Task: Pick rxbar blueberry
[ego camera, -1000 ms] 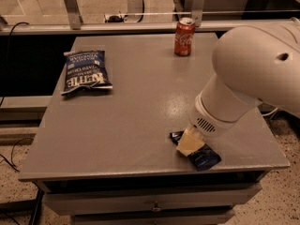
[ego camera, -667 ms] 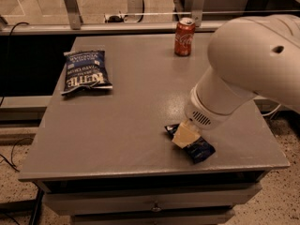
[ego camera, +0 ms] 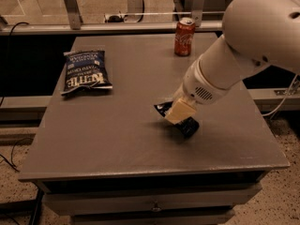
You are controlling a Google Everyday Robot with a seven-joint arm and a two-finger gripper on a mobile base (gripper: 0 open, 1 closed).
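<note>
Reaches in from the upper right on a thick white arm [ego camera: 243, 46], wide at the shoulder and narrowing to a vented wrist; ends in the gripper [ego camera: 180, 115], low over the right-centre of the grey table [ego camera: 108, 139]; clamps down on the rxbar blueberry [ego camera: 189, 125] across its middle, with one beige finger [ego camera: 182, 108] flat over the wrapper and the other hidden behind it.

Dark navy, small and flat; sticks out from both sides of the finger, one end up and to the left, the other down and to the right; sits tilted, apparently just off the tabletop, with a dim shadow on the grey surface under the left end; no text legible on the wrapper from here.

Well apart to the left, near the table's far left corner: a Kettle chip bag [ego camera: 86, 73], dark blue with white lettering, lying flat and far bigger than the bar.

At the far edge, just right of centre: a red cola can [ego camera: 184, 30], upright, near the arm but clear of it.

Behind the table: a metal rail [ego camera: 93, 27] with upright posts; below the front edge: a drawer front [ego camera: 154, 203]; on the speckled floor at the left: dark cables [ego camera: 9, 161].
</note>
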